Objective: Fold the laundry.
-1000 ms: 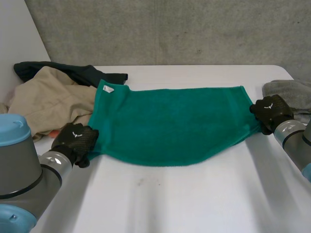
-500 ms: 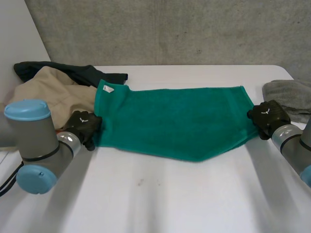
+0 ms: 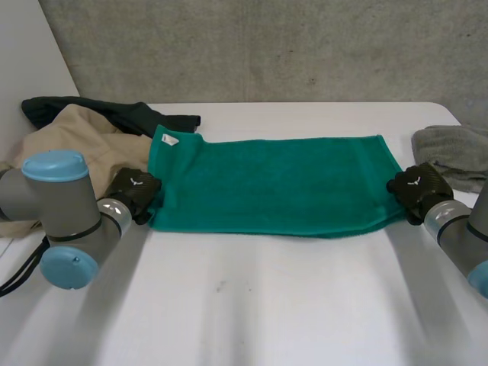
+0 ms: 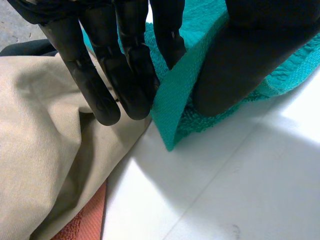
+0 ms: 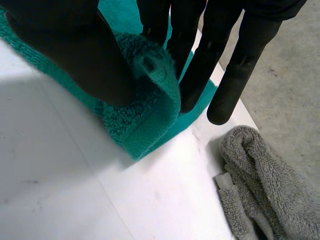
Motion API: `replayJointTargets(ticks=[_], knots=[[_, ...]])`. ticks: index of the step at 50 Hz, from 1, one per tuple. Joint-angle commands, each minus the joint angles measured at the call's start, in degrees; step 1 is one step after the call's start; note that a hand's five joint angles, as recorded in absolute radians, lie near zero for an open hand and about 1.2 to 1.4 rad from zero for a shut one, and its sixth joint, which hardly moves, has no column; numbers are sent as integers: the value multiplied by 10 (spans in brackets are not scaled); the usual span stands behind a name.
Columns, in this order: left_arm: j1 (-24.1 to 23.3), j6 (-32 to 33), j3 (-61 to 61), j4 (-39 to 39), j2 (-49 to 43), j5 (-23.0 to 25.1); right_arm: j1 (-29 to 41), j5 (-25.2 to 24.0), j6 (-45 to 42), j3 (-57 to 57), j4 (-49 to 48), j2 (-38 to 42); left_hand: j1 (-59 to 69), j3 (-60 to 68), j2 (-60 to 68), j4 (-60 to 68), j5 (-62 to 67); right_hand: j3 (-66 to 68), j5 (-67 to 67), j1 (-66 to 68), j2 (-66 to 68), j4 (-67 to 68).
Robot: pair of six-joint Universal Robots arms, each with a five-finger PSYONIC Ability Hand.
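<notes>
A green towel [image 3: 274, 183] lies spread across the white table [image 3: 252, 305], its near edge now straight. My left hand [image 3: 133, 194] is at the towel's near left corner. In the left wrist view the green towel [image 4: 175, 95] corner is pinched between the thumb and straight fingers [image 4: 125, 65] of my left hand [image 4: 235, 55]. My right hand [image 3: 418, 189] is at the near right corner. In the right wrist view my right hand [image 5: 75, 55] pinches the folded green towel [image 5: 150, 110] corner between thumb and fingers [image 5: 200, 55].
A beige garment [image 3: 69, 152] and a dark garment [image 3: 114, 114] lie heaped at the table's left, close beside my left hand. A bit of orange cloth [image 4: 80, 220] peeks from under the beige one. A grey towel [image 3: 454, 149] lies bunched by the right edge.
The left hand has drawn the towel's near left corner back, so the sagging near edge is now pulled straight. The left arm has swung in toward the towel, its fingers closing on the corner.
</notes>
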Motion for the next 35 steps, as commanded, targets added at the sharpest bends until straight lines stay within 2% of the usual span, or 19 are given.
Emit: replayJointTargets(ticks=[1,5,10,17,19,24,29,35], knots=[[-5,-30,-57,-48,98,0,-3,1,-4,3,31,-25,145,119,120,115,143,119,123,155,126,115],[1,-58,-115,-84,181,3,-18,-4,-30,15,107,-88,145,119,120,115,143,119,123,155,126,115],[5,-60,-199,-144,283,4,-75,-10,-78,41,200,-147,145,119,120,115,143,119,123,155,126,115],[12,-31,-309,-309,400,12,-136,-4,-226,108,362,-216,145,119,120,115,143,119,123,155,126,115],[16,-16,-322,-323,407,16,-169,-9,-272,129,404,-226,145,119,120,115,143,119,123,155,126,115],[32,-12,-314,-277,403,26,-194,-15,-276,137,392,-226,145,119,120,115,143,119,123,155,126,115],[32,-29,-273,-169,349,32,-169,-26,-225,125,296,-208,145,119,120,115,143,119,123,155,126,115],[20,-67,-184,-67,241,27,-110,-28,-167,63,182,-109,145,119,120,115,143,119,123,155,126,115]])
